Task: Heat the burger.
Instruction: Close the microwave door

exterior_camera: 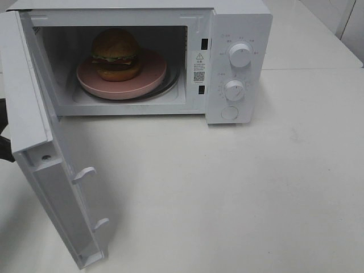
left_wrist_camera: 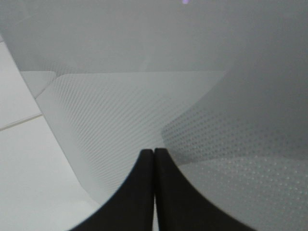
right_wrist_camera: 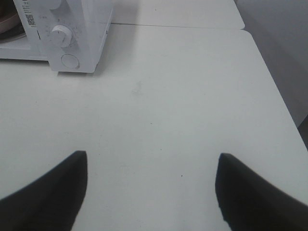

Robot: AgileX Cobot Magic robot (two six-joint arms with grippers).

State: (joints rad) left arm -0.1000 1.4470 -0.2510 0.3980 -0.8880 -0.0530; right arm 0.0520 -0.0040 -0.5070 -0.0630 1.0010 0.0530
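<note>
The burger (exterior_camera: 116,54), with a golden-brown bun, lettuce and a dark patty, stands upright on a pink plate (exterior_camera: 154,75) inside the open white microwave (exterior_camera: 239,23). The microwave door (exterior_camera: 34,102) is swung wide toward the front left. My left gripper (left_wrist_camera: 154,151) is shut and empty, right against the door's dotted outer window (left_wrist_camera: 144,106). In the exterior high view only a dark piece of the left arm (exterior_camera: 3,142) shows behind the door. My right gripper (right_wrist_camera: 151,156) is open and empty above bare table, well to the right of the microwave (right_wrist_camera: 72,29). It is out of the exterior high view.
The microwave panel has two round knobs (exterior_camera: 239,56) (exterior_camera: 234,89) and a round button (exterior_camera: 230,112). The door's two latch hooks (exterior_camera: 85,172) stick out from its inner edge. The white table (exterior_camera: 256,187) spreads in front and to the right, with its right edge (right_wrist_camera: 276,96) in the right wrist view.
</note>
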